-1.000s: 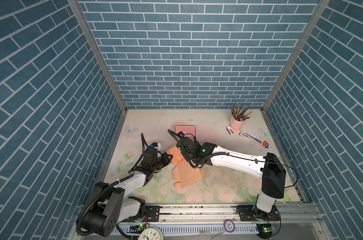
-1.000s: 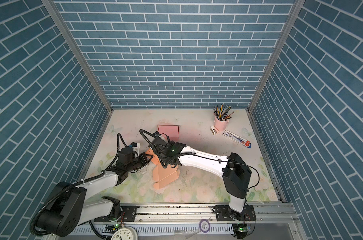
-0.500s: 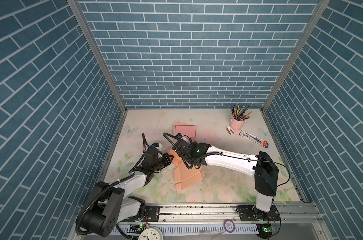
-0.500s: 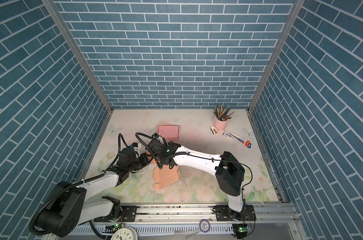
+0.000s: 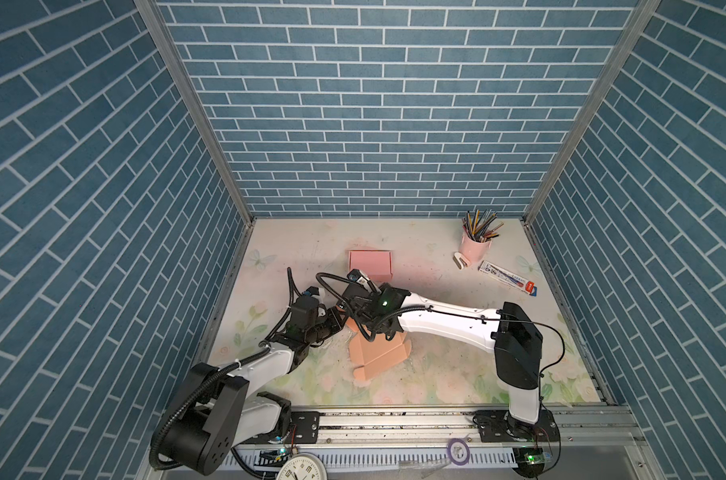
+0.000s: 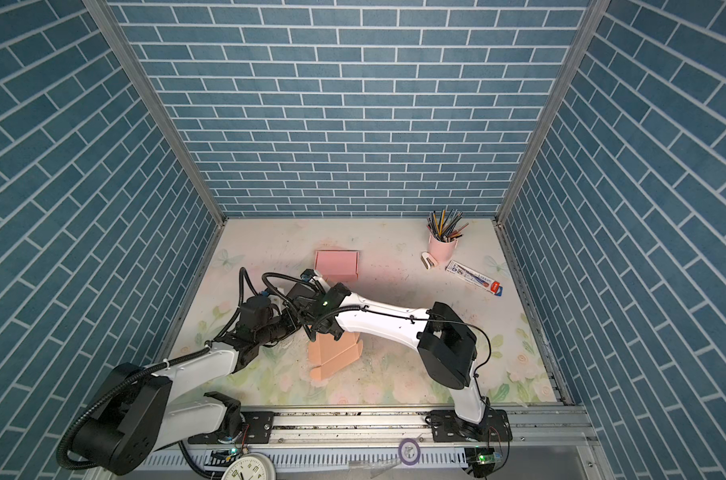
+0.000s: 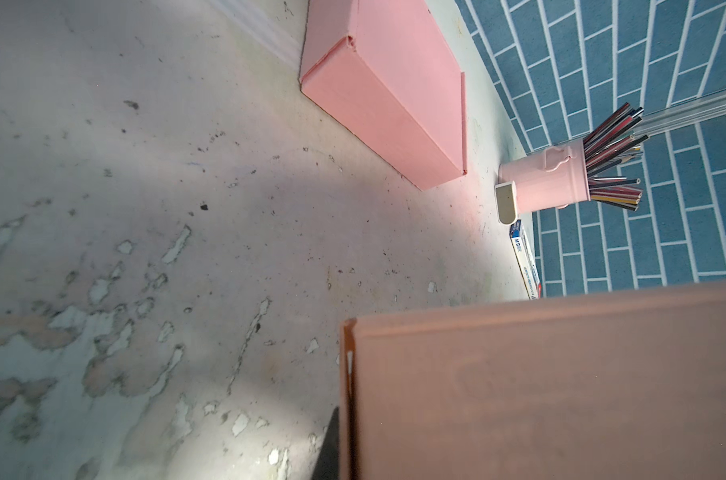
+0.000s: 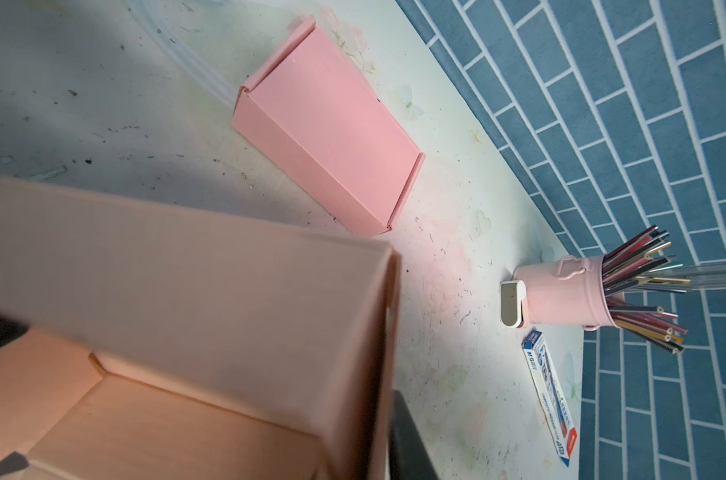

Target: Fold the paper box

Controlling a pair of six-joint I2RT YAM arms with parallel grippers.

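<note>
Midway through the fold: box (image 5: 380, 353) on the near middle of the table (image 5: 436, 257), sides partly raised, end flaps flat. Clamps one side tight in the left gripper (image 5: 338, 322); straddles a taller side with the right gripper (image 5: 375, 332), grip there impossible to tell. Next, probably, calls for standing that side square and tucking it down without crushing the paper. Around, blue brick walls (image 5: 373, 104); floral table, scuffed and flaking; farther back a finished pink box (image 5: 370, 265), pencil cup (image 5: 475, 249), pen carton (image 5: 507, 279).
</note>
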